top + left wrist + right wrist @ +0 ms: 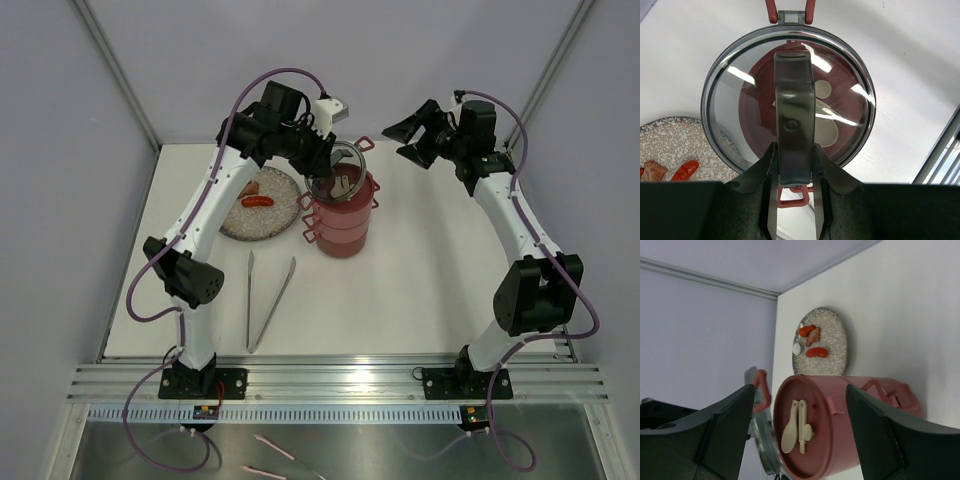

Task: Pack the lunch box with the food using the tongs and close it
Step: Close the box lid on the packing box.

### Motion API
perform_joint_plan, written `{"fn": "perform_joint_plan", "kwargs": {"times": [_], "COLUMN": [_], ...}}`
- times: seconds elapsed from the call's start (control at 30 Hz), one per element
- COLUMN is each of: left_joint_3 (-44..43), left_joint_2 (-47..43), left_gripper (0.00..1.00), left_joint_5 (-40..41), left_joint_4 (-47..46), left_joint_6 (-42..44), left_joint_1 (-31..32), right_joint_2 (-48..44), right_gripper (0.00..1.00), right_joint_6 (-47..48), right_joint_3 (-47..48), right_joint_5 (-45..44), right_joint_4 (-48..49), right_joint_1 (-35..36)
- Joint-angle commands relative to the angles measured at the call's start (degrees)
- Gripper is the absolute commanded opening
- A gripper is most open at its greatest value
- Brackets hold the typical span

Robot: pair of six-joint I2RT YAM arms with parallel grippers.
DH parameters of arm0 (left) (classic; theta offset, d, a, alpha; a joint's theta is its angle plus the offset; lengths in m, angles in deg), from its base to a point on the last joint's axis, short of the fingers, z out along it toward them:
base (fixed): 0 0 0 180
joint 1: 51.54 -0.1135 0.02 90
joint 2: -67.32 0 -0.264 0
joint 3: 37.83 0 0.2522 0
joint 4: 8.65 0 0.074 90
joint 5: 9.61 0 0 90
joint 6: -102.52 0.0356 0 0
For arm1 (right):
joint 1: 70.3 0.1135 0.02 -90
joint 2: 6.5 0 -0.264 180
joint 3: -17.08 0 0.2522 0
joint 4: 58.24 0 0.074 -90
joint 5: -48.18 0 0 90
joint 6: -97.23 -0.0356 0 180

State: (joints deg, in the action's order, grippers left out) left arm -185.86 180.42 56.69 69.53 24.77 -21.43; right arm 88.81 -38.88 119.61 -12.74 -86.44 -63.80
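The lunch box [343, 222] stands as a dark-red stack of tiers in mid-table. Its top tier [855, 415] is covered by a red disc with a cream spoon and fork [797, 427] clipped on it. My left gripper [794, 170] is shut on the dark handle [794, 120] of a clear round lid [735, 115], held tilted just above the stack [345, 165]. My right gripper [410, 135] hangs open and empty in the air to the right of the stack. The tongs [268, 300] lie on the table in front. Food [257, 200] lies on the plate.
A grey speckled plate [275, 222] sits left of the stack, touching distance from it, with orange-red pieces [816, 352], a brown one [654, 171] and a small white one [796, 348]. Walls close off the table at the back and both sides.
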Motion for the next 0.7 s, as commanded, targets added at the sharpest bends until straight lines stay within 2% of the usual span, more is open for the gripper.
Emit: {"fn": "perform_joint_plan", "kwargs": {"times": [0.0,0.23,0.3,0.37,0.57,0.67], "left_joint_3": [-1.2,-0.5,-0.5,-0.4,0.0,-0.1], "left_joint_2": [0.8,0.8,0.8,0.8,0.8,0.8], "left_gripper": [0.0,0.0,0.0,0.0,0.0,0.0], "left_joint_5": [-1.4,-2.0,-2.0,-2.2,-2.1,-2.0], "left_joint_4": [-0.1,-0.3,-0.3,-0.4,-0.4,-0.5], "left_joint_6": [0.2,0.3,0.3,0.3,0.3,0.2], "left_joint_1": [1.0,1.1,1.0,1.1,1.4,1.4], "right_joint_2": [-2.1,0.3,3.1,4.8,7.3,7.5], "right_gripper": [0.81,0.79,0.77,0.76,0.68,0.61], "right_joint_6": [-3.4,-7.6,-4.9,-3.7,-3.5,-3.8], "right_joint_3": [-1.6,-1.0,3.8,5.1,6.7,6.7], "right_joint_5": [6.7,13.2,13.8,13.6,15.0,15.1], "right_joint_4": [9.7,17.2,9.5,6.7,6.3,7.2], "right_joint_1": [0.4,0.5,1.0,1.3,3.1,3.3]}}
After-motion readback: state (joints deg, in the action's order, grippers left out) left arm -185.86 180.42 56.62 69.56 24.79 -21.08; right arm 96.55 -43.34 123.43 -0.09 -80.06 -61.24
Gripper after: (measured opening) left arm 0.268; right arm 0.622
